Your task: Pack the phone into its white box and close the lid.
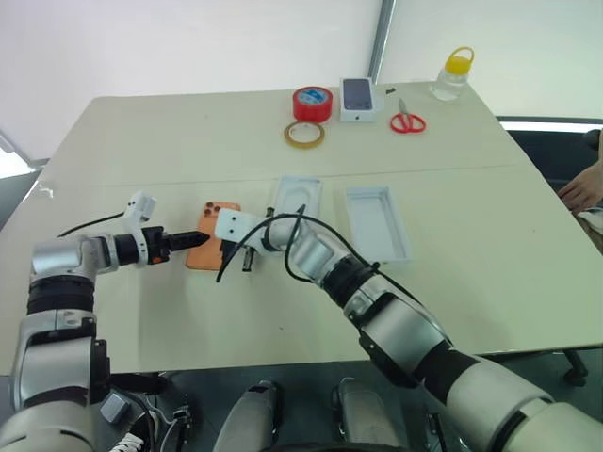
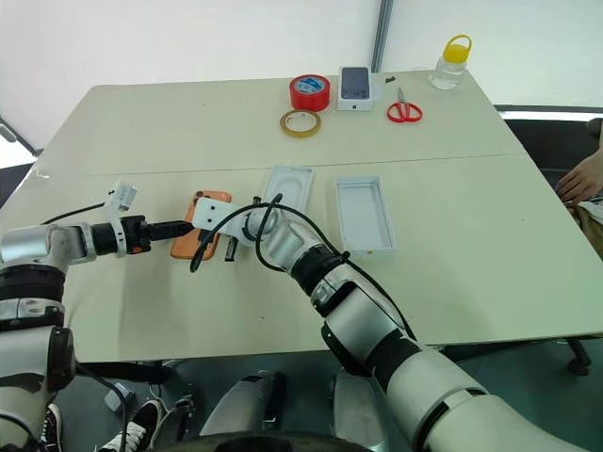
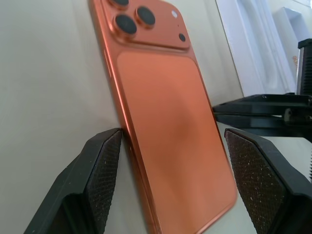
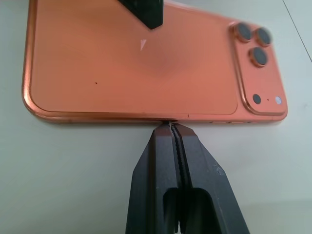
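Left fingers (image 3: 105,180) apart astride phone (image 3: 165,122); right fingers (image 4: 168,146) together, hiding its edge.

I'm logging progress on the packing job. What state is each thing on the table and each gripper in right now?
phone: back up, flat on the table, unpacked
white box: open, empty
insert: lying loose beside the phone
left gripper: open, fingers on either side of the phone's end
right gripper: shut, tips against the phone's long edge
scissors: closed
jar: yellow cap on
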{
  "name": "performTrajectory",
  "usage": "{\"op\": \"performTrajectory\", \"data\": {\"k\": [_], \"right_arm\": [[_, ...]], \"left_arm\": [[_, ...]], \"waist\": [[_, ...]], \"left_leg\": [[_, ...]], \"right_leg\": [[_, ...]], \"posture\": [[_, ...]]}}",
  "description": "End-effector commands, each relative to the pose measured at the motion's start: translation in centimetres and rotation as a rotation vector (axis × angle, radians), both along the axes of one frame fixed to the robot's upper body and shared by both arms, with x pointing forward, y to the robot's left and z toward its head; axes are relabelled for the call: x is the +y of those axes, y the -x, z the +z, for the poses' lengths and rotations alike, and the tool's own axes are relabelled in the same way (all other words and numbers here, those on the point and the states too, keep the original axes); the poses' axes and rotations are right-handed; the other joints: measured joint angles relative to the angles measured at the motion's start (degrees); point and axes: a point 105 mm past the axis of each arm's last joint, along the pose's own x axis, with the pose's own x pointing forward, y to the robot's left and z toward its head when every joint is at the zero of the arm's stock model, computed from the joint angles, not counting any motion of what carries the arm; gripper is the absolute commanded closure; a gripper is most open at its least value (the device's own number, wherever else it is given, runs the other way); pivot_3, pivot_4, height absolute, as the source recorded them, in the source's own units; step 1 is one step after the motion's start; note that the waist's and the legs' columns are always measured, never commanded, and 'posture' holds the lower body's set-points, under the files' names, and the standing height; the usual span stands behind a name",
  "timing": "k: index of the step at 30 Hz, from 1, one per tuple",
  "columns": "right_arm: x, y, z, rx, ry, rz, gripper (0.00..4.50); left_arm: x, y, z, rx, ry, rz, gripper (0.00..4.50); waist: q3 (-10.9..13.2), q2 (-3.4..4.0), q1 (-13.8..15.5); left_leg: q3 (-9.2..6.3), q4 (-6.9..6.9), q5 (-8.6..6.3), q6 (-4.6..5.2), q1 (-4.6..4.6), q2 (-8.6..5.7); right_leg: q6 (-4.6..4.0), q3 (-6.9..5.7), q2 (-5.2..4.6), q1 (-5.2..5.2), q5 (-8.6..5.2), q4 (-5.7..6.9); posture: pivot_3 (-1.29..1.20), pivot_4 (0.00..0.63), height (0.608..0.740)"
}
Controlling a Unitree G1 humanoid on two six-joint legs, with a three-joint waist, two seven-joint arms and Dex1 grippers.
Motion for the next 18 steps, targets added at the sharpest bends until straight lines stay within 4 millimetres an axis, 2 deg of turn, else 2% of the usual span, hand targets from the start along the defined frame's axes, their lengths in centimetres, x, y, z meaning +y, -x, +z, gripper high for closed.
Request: {"op": "performTrajectory", "data": {"k": [1, 4, 7, 10, 18], "right_arm": [[1.3, 0.6, 0.9, -0.03, -0.02, 0.044, 4.46], [1.3, 0.6, 0.9, -0.033, -0.018, 0.046, 4.46], [1.2, 0.5, 0.9, -0.037, -0.019, 0.044, 4.46], [1.2, 0.5, 1.0, -0.04, -0.019, 0.044, 4.46], [1.1, 0.6, 0.8, -0.038, -0.013, 0.051, 4.46]], "left_arm": [[-1.3, -0.2, -0.4, 0.032, 0.047, -0.009, 0.96], [-1.1, -0.1, -0.6, 0.037, -0.003, 0.002, 0.96], [-1.1, 0.3, -0.6, 0.046, 0.018, 0.006, 0.96], [-0.2, 0.3, -0.9, 0.046, 0.039, 0.056, 0.96], [1.9, 0.8, -0.2, 0.041, 0.117, 0.135, 0.96]], "waist": [[0.0, -0.02, -0.2], [0.0, -0.02, -0.7], [0.0, -0.02, -0.8], [0.0, -0.02, -0.9], [0.0, -0.02, -1.2]], "left_leg": [[0.0, 0.02, 0.01, -0.02, 0.0, 0.0], [0.0, -0.01, 0.04, -0.07, -0.03, 0.02], [0.0, -0.01, 0.04, -0.07, -0.04, 0.03], [0.01, -0.02, 0.05, -0.09, -0.04, 0.03], [0.03, -0.05, 0.05, -0.09, -0.04, 0.09]], "right_leg": [[0.0, 0.0, 0.0, 0.0, 0.0, 0.0], [0.01, 0.01, -0.01, -0.04, -0.01, 0.0], [0.01, 0.01, 0.0, -0.04, -0.01, 0.0], [0.01, 0.01, 0.0, -0.06, -0.01, 0.0], [0.01, 0.02, 0.03, -0.1, -0.02, 0.0]], "posture": [[0.0, 0.15, 0.74], [0.0, 0.15, 0.74], [0.0, 0.15, 0.74], [0.0, 0.15, 0.74], [0.0, 0.15, 0.74]]}}
